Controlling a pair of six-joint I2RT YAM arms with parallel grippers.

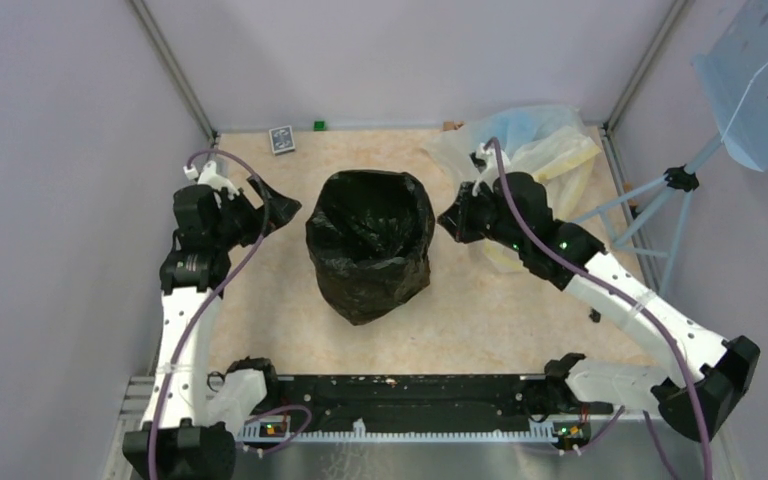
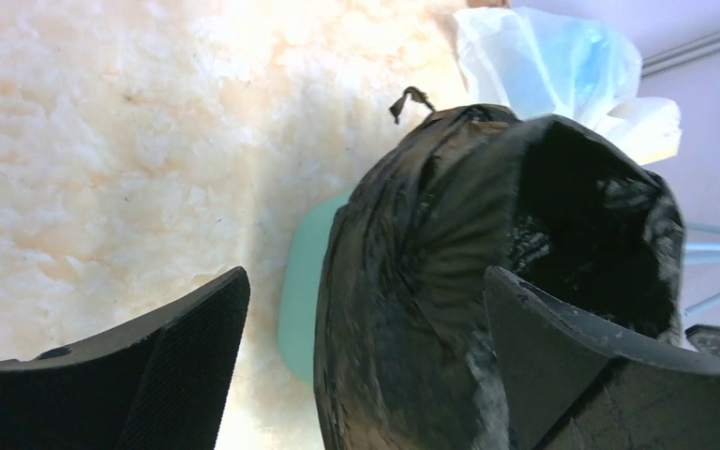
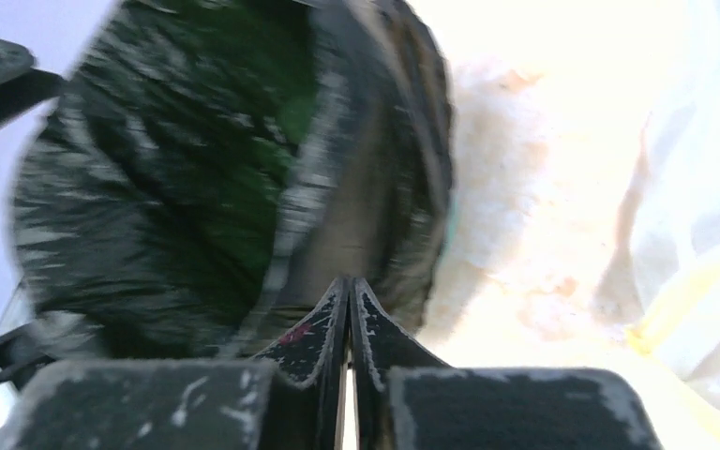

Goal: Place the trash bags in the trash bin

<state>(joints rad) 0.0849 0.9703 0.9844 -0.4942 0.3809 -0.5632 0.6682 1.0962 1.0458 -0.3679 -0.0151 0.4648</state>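
Trash bag [image 1: 370, 245] is draped over and into trash bin [image 2: 302, 281], mouth up, lining it; only a mint strip of wall shows. Left claw [image 1: 282, 212]: jaws wide, bag just ahead, probably set to pinch the rim fold. Right claw [image 3: 348, 281]: pinched narrow, nothing visibly between the fingers, bag rim just ahead. Claws flank the bin, likely for tucking. Pale plastic heap [image 1: 530, 145] lies behind the right one.

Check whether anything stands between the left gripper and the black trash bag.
Nothing visible does. The open left gripper hangs just left of the trash bag, with only bare table between them. The bag is draped over the trash bin, whose mint-green wall shows beneath it.
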